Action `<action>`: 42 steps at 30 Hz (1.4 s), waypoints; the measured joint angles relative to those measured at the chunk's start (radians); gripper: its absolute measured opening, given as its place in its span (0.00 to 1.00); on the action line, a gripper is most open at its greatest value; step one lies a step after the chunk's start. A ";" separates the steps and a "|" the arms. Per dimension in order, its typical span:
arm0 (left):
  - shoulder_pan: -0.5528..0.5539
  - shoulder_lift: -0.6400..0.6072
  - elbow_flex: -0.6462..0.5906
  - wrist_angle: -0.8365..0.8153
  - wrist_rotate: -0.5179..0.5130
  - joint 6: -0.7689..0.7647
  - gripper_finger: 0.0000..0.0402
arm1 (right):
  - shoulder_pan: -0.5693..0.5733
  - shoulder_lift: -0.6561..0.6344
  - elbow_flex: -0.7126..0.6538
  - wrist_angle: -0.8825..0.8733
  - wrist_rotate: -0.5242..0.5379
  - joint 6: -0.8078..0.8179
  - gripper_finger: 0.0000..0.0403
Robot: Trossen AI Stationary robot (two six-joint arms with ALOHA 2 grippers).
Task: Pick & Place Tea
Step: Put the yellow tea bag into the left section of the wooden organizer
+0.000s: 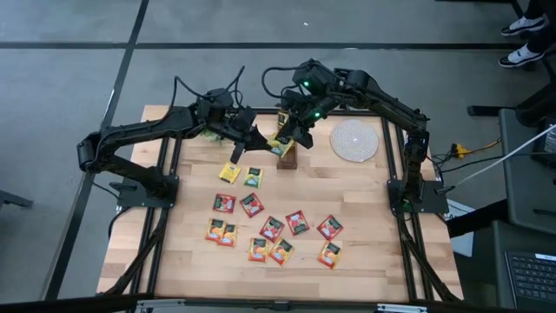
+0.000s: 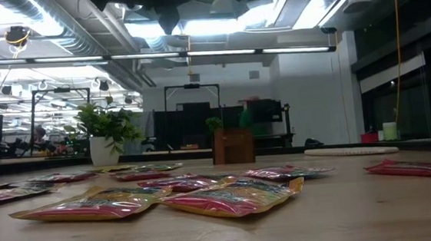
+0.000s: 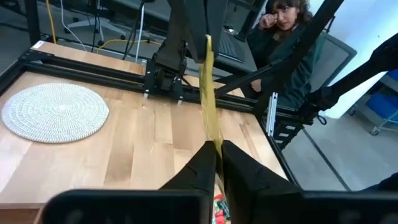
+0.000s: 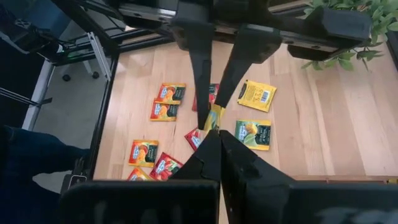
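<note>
Tea sachets [image 1: 271, 228] are lying loose across the middle of the table [image 1: 365, 252], but one yellow sachet [image 3: 208, 93] is hanging in the air above its far edge. You are pinching it with both the left gripper [image 3: 219, 148] and the right gripper [image 4: 214, 134], probably to pass it over.
</note>
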 joint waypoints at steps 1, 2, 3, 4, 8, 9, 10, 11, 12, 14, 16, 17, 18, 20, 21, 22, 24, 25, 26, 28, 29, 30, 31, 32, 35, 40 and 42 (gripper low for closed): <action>0.000 0.000 0.000 0.000 0.000 0.001 0.03 | 0.000 0.000 0.000 0.000 0.000 -0.002 0.00; 0.000 0.000 0.000 -0.001 0.000 0.001 0.02 | 0.000 0.000 0.000 0.000 0.000 -0.002 0.01; 0.000 0.000 0.000 -0.002 0.000 0.001 0.02 | 0.000 0.000 0.000 0.000 0.000 -0.002 0.02; 0.002 0.000 0.000 -0.003 0.001 0.001 0.02 | 0.000 0.000 0.000 0.000 -0.001 -0.005 0.03; 0.022 -0.001 0.000 -0.009 0.060 -0.014 0.01 | 0.000 -0.009 0.000 0.000 -0.023 -0.054 0.08; 0.032 -0.002 0.000 -0.009 0.085 -0.029 0.01 | 0.000 -0.017 0.000 0.005 -0.023 -0.058 0.09; 0.043 -0.003 0.000 -0.008 0.105 -0.042 0.01 | 0.000 -0.029 0.000 0.009 -0.024 -0.061 0.10; 0.052 -0.003 0.000 -0.007 0.124 -0.061 0.01 | 0.000 -0.041 0.000 0.012 -0.025 -0.063 0.11; 0.062 -0.003 0.000 -0.005 0.147 -0.079 0.01 | 0.000 -0.054 0.000 0.017 -0.026 -0.071 0.12; 0.088 -0.003 0.000 0.012 0.202 -0.134 0.01 | 0.000 -0.081 0.000 0.018 -0.023 -0.091 0.14; 0.112 -0.003 0.000 0.059 0.261 -0.207 0.01 | 0.000 -0.110 0.000 0.021 0.003 -0.119 0.15; 0.123 -0.003 0.000 0.086 0.289 -0.245 0.01 | 0.000 -0.121 0.000 0.024 0.021 -0.136 0.16; 0.132 -0.003 0.000 0.118 0.320 -0.286 0.01 | 0.004 -0.135 0.000 0.031 0.037 -0.155 0.16; 0.150 -0.003 0.000 0.191 0.388 -0.379 0.01 | 0.018 -0.154 0.000 0.032 0.073 -0.200 0.17; 0.159 -0.003 0.000 0.229 0.419 -0.438 0.01 | 0.028 -0.162 0.000 0.036 0.097 -0.233 0.18; 0.168 -0.003 0.000 0.265 0.444 -0.504 0.01 | 0.039 -0.167 0.000 0.039 0.120 -0.263 0.19; 0.181 -0.003 0.000 0.337 0.480 -0.606 0.01 | 0.069 -0.170 0.000 0.053 0.180 -0.327 0.20; 0.186 -0.003 0.000 0.373 0.495 -0.647 0.01 | 0.084 -0.170 0.000 0.065 0.218 -0.359 0.21; 0.189 -0.003 0.000 0.408 0.510 -0.688 0.01 | 0.100 -0.170 0.000 0.070 0.259 -0.388 0.23; 0.193 -0.003 0.000 0.463 0.535 -0.763 0.01 | 0.131 -0.168 0.000 0.090 0.348 -0.448 0.26; 0.194 -0.004 0.000 0.476 0.536 -0.796 0.01 | 0.145 -0.165 0.000 0.104 0.395 -0.483 0.28; 0.194 -0.004 0.000 0.487 0.537 -0.821 0.01 | 0.160 -0.163 0.000 0.116 0.444 -0.515 0.30; 0.194 -0.004 0.000 0.494 0.536 -0.840 0.01 | 0.174 -0.161 0.000 0.124 0.493 -0.538 0.33; 0.194 -0.004 0.000 0.496 0.536 -0.856 0.01 | 0.186 -0.159 0.000 0.131 0.545 -0.556 0.35; 0.194 -0.004 0.000 0.498 0.536 -0.901 0.01 | 0.215 -0.160 0.000 0.145 0.651 -0.641 0.43; 0.194 -0.004 0.000 0.503 0.552 -0.940 0.02 | 0.254 -0.160 0.000 0.147 0.740 -0.787 0.53; 0.194 -0.004 0.000 0.514 0.552 -0.947 0.02 | 0.268 -0.160 0.000 0.147 0.740 -0.827 0.55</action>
